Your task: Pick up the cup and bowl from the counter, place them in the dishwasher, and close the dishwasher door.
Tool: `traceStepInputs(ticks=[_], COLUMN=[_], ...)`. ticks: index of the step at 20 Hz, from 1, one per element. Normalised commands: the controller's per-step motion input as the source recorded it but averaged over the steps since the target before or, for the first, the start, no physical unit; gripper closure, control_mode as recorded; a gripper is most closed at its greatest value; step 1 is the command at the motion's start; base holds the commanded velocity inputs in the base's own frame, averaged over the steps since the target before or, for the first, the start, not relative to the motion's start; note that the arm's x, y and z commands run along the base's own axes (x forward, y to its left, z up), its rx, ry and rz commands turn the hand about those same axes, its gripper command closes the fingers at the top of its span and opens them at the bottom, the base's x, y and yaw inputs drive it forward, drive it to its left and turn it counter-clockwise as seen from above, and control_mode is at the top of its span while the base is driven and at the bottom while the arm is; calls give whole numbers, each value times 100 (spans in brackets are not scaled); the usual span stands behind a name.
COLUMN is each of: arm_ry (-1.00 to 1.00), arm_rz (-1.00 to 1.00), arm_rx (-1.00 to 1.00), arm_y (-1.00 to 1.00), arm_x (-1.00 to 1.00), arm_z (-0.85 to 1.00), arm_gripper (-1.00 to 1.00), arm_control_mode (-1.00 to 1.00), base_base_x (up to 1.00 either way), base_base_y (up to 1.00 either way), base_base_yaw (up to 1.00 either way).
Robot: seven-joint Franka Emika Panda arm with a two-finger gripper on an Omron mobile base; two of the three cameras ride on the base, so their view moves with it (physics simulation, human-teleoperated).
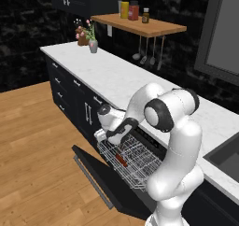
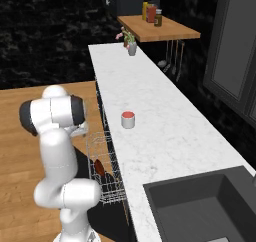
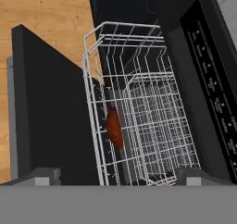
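Observation:
The reddish-brown bowl (image 3: pixel 114 128) stands on its edge in the white wire rack (image 3: pixel 152 121) of the dishwasher (image 3: pixel 210 84); it also shows as the bowl (image 1: pixel 121 160) and bowl (image 2: pixel 99 167) in the base views. My gripper (image 1: pixel 103 138) hangs just above the pulled-out rack, open, its fingertips (image 3: pixel 40 175) wide apart with nothing between them. The white cup (image 2: pixel 128 119) with its red inside stands upright on the marble counter (image 2: pixel 160 136), near the front edge above the rack. The dishwasher door (image 1: pixel 109 185) is dropped down, open.
A grey flower vase (image 1: pixel 93 45) stands at the counter's far end under a wooden shelf (image 1: pixel 140 24) with jars. A dark sink (image 2: pixel 200 211) is set in the near counter. Black drawer cabinets (image 1: pixel 70 89) stand beside the dishwasher, with wooden floor (image 1: pixel 32 150) in front.

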Motion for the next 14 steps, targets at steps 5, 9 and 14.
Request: traceStepInputs(ticks=[5, 9, 14], arm_ry=[6, 13, 5], arm_rz=[0, 0, 0], arm_rx=[1, 2, 7], arm_y=[0, -22, -76], arm_x=[0, 1, 0], arm_z=[100, 100, 67], arm_gripper=[-100, -100, -100], arm_control_mode=[-100, -100, -100], base_base_x=[0, 0, 0], base_base_y=[0, 0, 0], base_base_yaw=[0, 0, 0])
